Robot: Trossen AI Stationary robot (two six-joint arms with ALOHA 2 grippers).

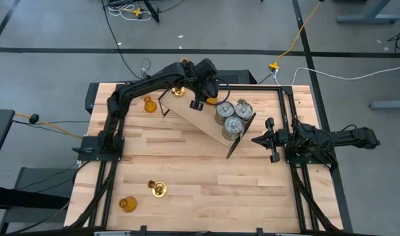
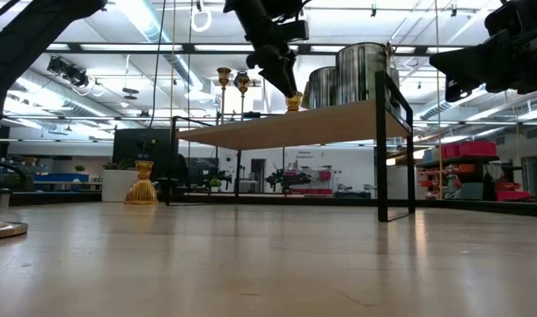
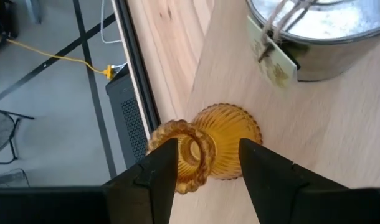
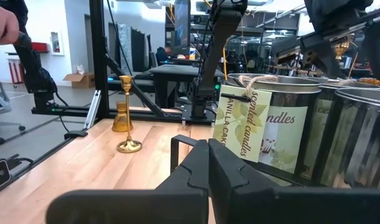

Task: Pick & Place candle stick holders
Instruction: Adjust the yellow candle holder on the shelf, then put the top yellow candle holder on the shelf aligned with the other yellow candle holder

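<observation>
Left wrist view: the left gripper [image 3: 205, 165] stands with its fingers [image 3: 159, 171] either side of an amber glass holder [image 3: 205, 146], part open around its ribbed top, on the wooden shelf [image 1: 200, 117] near the table's [image 1: 200, 183] far edge. Three silver cylinders [image 1: 234, 117] crowd the shelf's right end. The right gripper [image 1: 256, 139], fingers shut and empty, waits by the table's right edge.

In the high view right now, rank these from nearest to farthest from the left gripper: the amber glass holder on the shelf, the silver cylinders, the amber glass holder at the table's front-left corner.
1. Amber glass holder on the wooden shelf, between the left gripper fingers.
2. Silver-grey metal cylinders, on the same shelf, toward the right arm.
3. Amber glass holder at the front-left corner, far across the table.
</observation>
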